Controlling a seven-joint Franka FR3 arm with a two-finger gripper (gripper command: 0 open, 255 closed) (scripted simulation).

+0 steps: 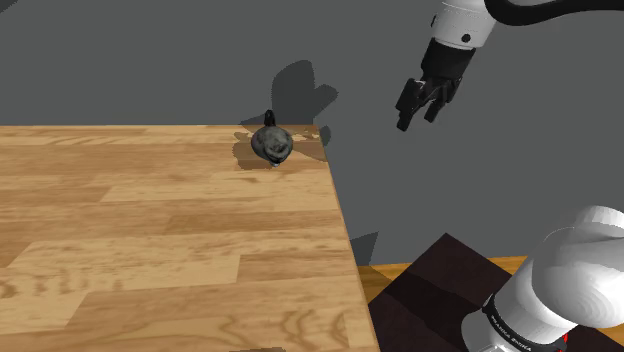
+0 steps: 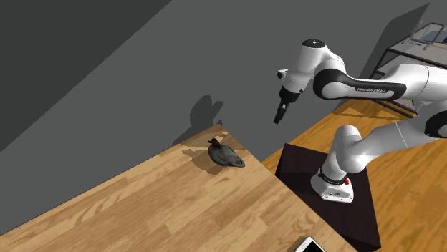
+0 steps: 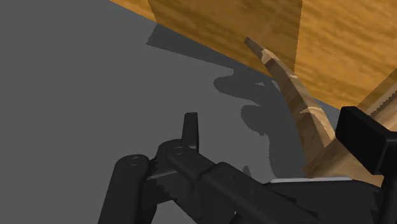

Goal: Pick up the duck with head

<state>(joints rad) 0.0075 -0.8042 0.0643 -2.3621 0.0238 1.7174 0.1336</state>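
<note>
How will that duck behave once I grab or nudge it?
The duck looks rounded and smooth, so it may rock or slip in the end effector. It sits near the table's corner, so a push could send it over the edge. Its small head seems a poor grip point.

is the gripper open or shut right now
Open. In the shoulder view the gripper has its two black fingers standing apart with nothing between them, well clear of the duck.

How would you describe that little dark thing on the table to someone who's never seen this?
Find the big wooden table against the grey wall. At its far corner sits a small dark grey duck with a black head sticking up. It's a rounded dark lump on pale wood.
</note>
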